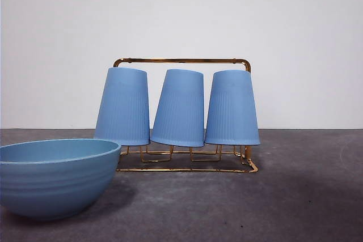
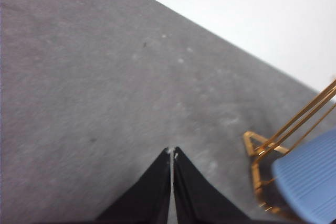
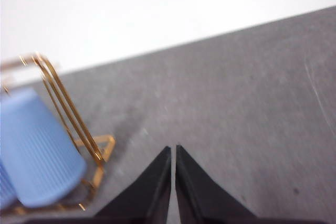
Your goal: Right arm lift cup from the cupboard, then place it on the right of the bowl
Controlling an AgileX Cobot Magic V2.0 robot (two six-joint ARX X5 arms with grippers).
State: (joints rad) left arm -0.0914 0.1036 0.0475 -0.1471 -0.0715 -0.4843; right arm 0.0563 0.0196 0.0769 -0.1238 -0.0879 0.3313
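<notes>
While three cups are kept upside down on the rack (image 3: 79, 129), the right gripper (image 3: 173, 153) is held closed, empty, well short of the cups.

- The bench (image 1: 306, 196) is flat and has a dark grey, slightly fuzzy top.
- It goes back to a plain white wall.
- A big blue bowl (image 1: 54, 177) sits on the bench at the front left.
- A thin gold wire rack (image 1: 187, 168) stands on the bench behind the bowl, near the middle.
- The bowl covers the rack's front left corner a little.
- To the right of the rack, only grey bench shows.
</notes>
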